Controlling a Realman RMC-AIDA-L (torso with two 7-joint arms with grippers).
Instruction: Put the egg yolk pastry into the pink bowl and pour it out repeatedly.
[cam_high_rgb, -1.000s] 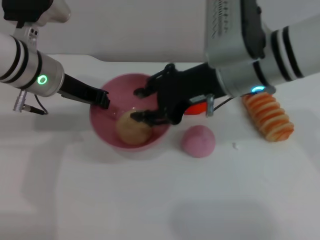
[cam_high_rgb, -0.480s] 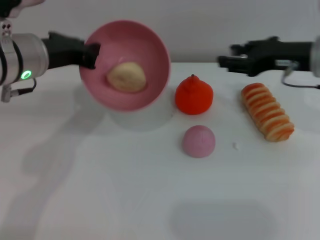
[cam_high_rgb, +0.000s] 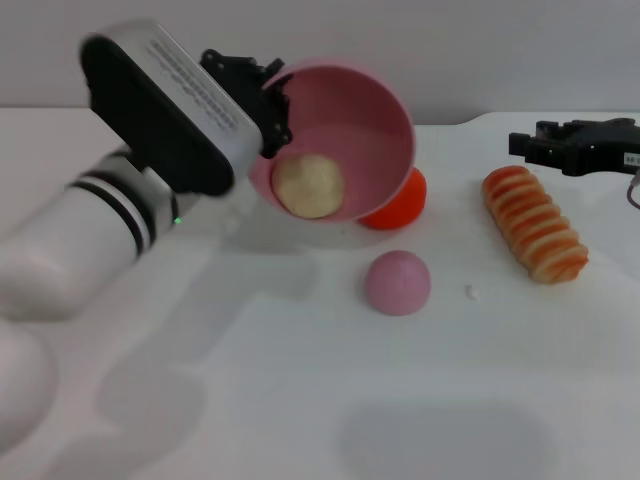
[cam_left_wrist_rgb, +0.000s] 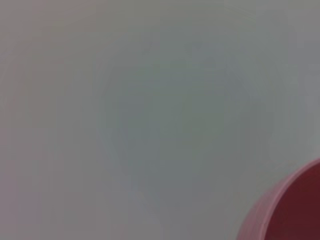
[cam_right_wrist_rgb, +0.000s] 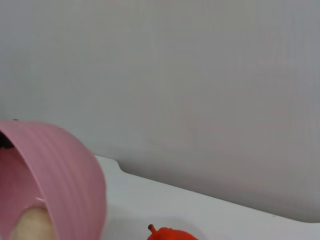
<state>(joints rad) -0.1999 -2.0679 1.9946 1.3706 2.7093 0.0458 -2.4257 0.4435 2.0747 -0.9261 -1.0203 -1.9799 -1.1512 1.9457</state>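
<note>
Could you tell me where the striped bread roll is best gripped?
Grip the striped bread roll across its narrow middle, coming from above. It lies flat and long on the table, clear of neighbours. The right gripper hovers just behind it.

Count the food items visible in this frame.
4: the egg yolk pastry inside the tilted pink bowl; an orange fruit partly behind it; a mauve dome in front; a striped bread roll to the right.

Lab-style test bench: bare white table (cam_high_rgb: 300, 400), blank grey wall (cam_right_wrist_rgb: 200, 75) (toy food (cam_high_rgb: 535, 235) laid out).
</note>
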